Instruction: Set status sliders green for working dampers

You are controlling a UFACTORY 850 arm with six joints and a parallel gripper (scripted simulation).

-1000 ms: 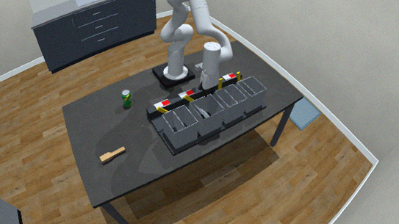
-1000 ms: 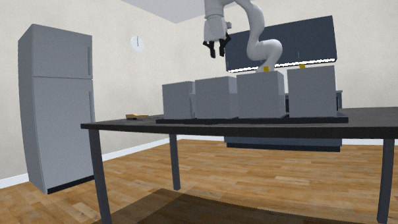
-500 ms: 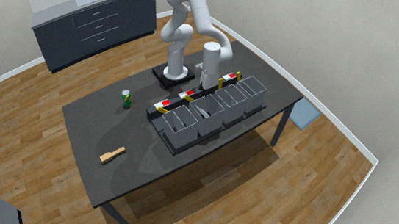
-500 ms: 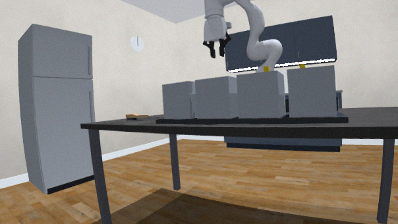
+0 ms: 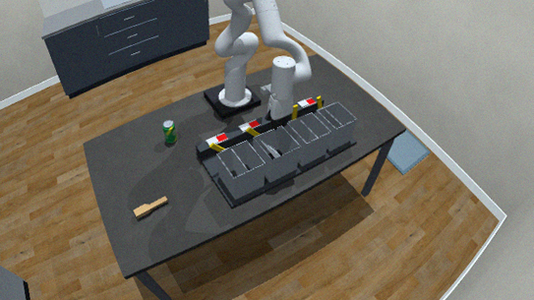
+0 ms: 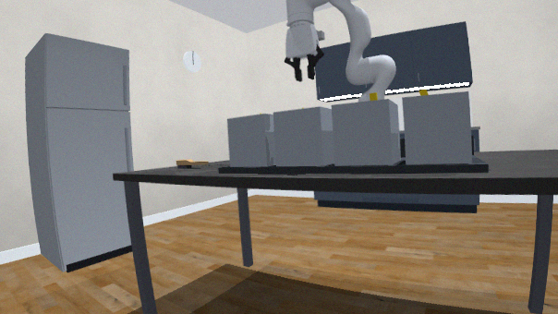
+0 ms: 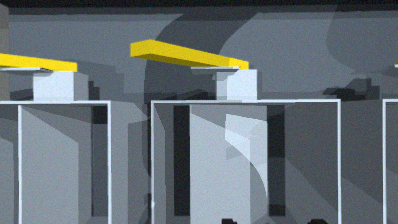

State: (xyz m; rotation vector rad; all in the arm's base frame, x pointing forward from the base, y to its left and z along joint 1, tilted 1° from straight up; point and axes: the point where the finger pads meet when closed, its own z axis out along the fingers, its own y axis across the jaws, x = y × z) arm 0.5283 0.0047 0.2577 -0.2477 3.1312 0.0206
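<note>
Four grey open-topped dampers stand in a row on a dark base plate (image 5: 232,200): the leftmost (image 5: 241,170) (image 6: 249,140), the second (image 5: 276,156) (image 6: 302,136), the third (image 5: 310,135) (image 6: 365,133) and the fourth (image 5: 338,122) (image 6: 436,128). Each has a yellow lever, such as this one (image 5: 252,131) (image 7: 187,54). Sliders behind them show red: the first (image 5: 221,137), the second (image 5: 253,125) and the fourth (image 5: 309,102); the arm hides the third. My gripper (image 6: 305,74) (image 7: 272,221) hangs high above the second damper, partly open and empty.
A green can (image 5: 170,131) stands left of the row. A wooden block (image 5: 150,207) (image 6: 191,163) lies near the table's front left. The arm's base (image 5: 232,99) stands behind the sliders. A fridge (image 6: 78,148) stands beyond the table.
</note>
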